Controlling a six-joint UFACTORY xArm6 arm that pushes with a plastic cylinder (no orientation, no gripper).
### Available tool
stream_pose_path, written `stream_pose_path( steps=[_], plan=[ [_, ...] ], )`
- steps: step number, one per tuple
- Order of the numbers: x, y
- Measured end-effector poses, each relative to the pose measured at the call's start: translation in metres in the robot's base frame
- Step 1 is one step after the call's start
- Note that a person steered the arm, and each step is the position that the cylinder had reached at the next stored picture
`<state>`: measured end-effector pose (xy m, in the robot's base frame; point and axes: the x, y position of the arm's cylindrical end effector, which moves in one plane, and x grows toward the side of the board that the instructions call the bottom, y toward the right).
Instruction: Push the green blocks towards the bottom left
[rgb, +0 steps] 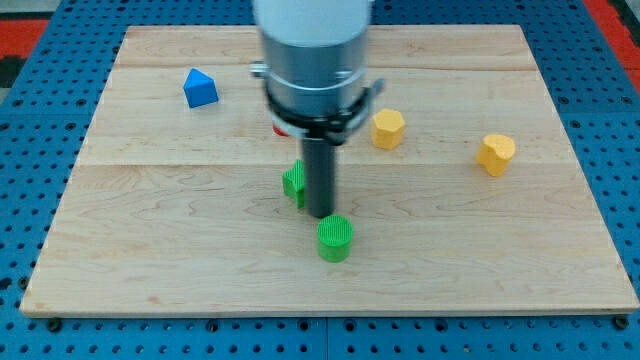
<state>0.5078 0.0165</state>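
Note:
A green cylinder block (335, 238) stands on the wooden board (150, 230) a little below the middle. A second green block (293, 183), shape unclear, sits just up and left of it, partly hidden behind my rod. My tip (322, 214) rests on the board between the two green blocks, right of the hidden one and just above the cylinder, close to both.
A blue block (200, 88) lies at the upper left. A yellow hexagonal block (388, 128) and a yellow heart-like block (495, 153) lie at the right. A red block (282, 129) peeks out behind the arm's body. Blue pegboard surrounds the board.

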Motion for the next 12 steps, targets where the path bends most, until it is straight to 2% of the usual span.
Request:
stream_pose_path(
  steps=[1, 4, 5, 6, 7, 8, 11, 12],
  plan=[
    [-0.014, 0.006],
    [-0.030, -0.070],
    [-0.029, -0.019],
    [-0.014, 0.075],
    [0.029, 0.062],
    [0.037, 0.043],
    [0.035, -0.043],
    [0.025, -0.048]
  ],
)
